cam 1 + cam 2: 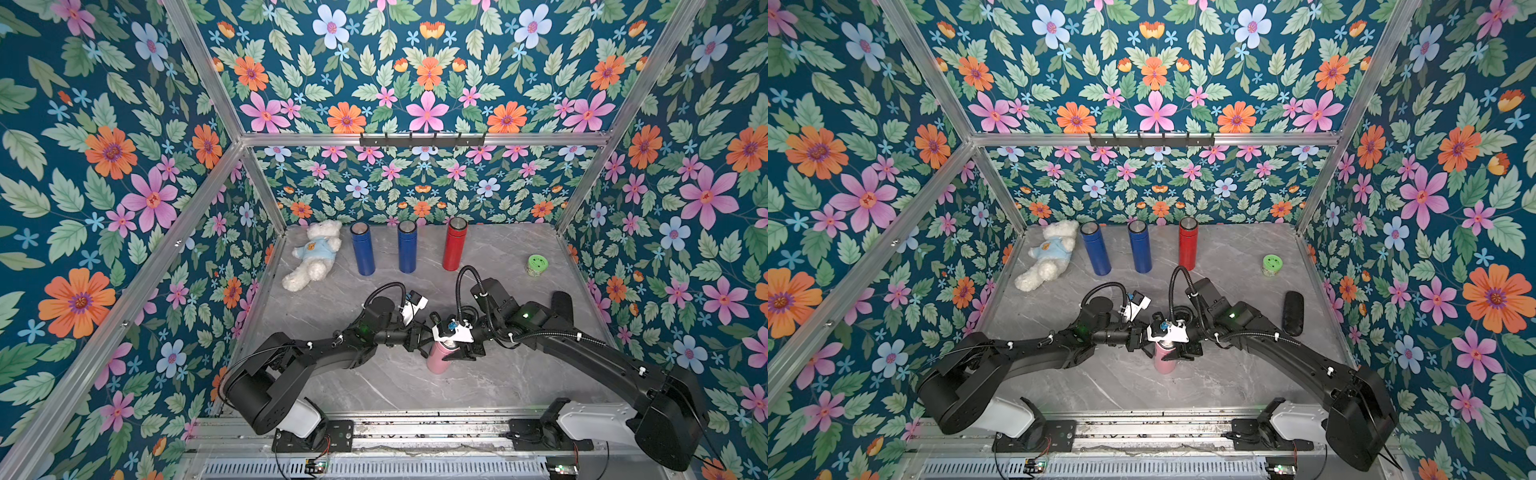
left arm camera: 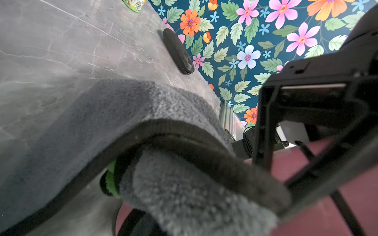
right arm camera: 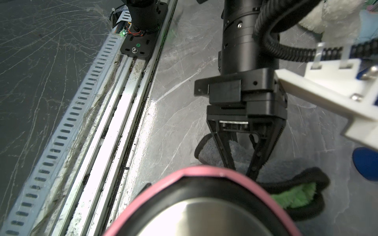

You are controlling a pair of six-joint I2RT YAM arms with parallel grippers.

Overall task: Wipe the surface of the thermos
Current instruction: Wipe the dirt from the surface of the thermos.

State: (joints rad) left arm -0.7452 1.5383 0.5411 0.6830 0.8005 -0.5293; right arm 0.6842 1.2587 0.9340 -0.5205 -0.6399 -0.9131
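At the left gripper (image 1: 420,337): clenched on a grey cloth (image 2: 133,110), laid against the left side of the pink thermos (image 1: 436,365). At the right gripper (image 1: 454,351): grasping that thermos near its cap, from the right. Standing upright, long axis vertical, near-centre on the marble desk (image 1: 374,386). Likely next: rubbing up and down that side. Roomy around; red thermos (image 1: 454,249) far back.

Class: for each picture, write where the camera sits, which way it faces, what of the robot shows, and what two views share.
Top view: high in front, looking down at the grey marble table; both arms, pink metal thermos.
Top view: same head, same aim, arms, thermos.
Left wrist: on left arm, facing grey fluffy cloth; right hand shows.
Right wrist: on right arm, just above thermos; left hand shows.
Shared: both wrist views show cloth and thermos.
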